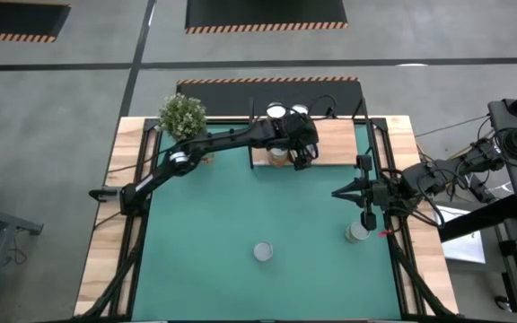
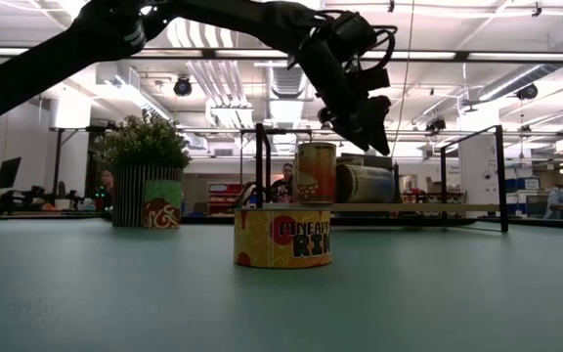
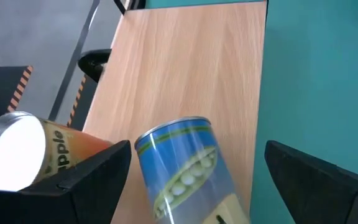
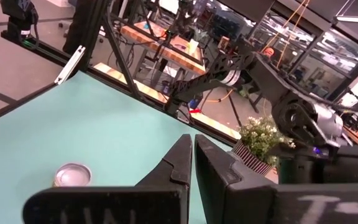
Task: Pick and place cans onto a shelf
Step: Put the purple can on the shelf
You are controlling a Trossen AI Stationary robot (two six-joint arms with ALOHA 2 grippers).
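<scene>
Pineapple can (image 2: 282, 238): low view's centre, on the mat.
Left gripper (image 1: 301, 154): fingers released above the shelf (image 1: 335, 142).
Right gripper (image 1: 368, 218): clenched, empty.

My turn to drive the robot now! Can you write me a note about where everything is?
Left claw: open over the shelf, around a blue can, not gripping.
Right claw: shut, empty, by the mat's right edge.
Done: the blue can and at least three others sit on the shelf.
Left: one can mid-mat, one by the right claw, one by the plant.
</scene>
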